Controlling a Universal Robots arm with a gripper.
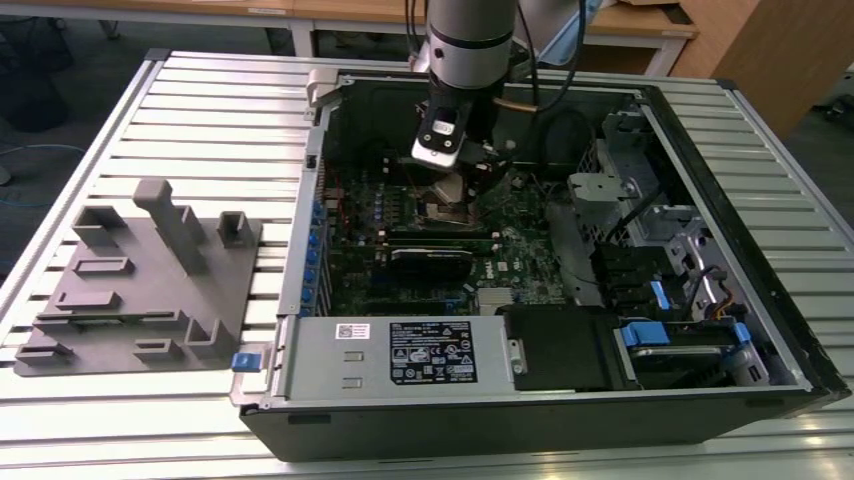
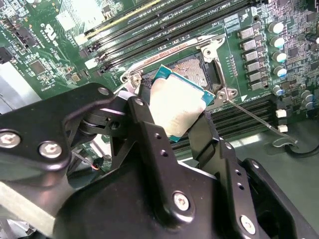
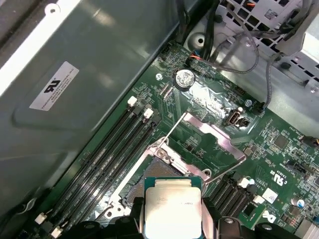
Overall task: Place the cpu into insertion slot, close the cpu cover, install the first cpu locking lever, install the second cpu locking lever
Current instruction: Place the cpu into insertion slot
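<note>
I had the gripper (image 2: 174, 114) clamped on the cpu (image 3: 173, 211) just over the bare slot (image 2: 192, 69), cover (image 3: 212, 132) open beyond its fingertips, both levers (image 3: 172, 130) unlatched, nothing seated yet.

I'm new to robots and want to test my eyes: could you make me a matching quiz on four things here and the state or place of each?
1 cpu
2 insertion slot
3 cpu cover
4 grey fixture plate

A swung open
B on the table beside the computer case
C uncovered, under the cpu
D gripped by the end effector

Pairs: 1-D, 2-C, 3-A, 4-B
</note>
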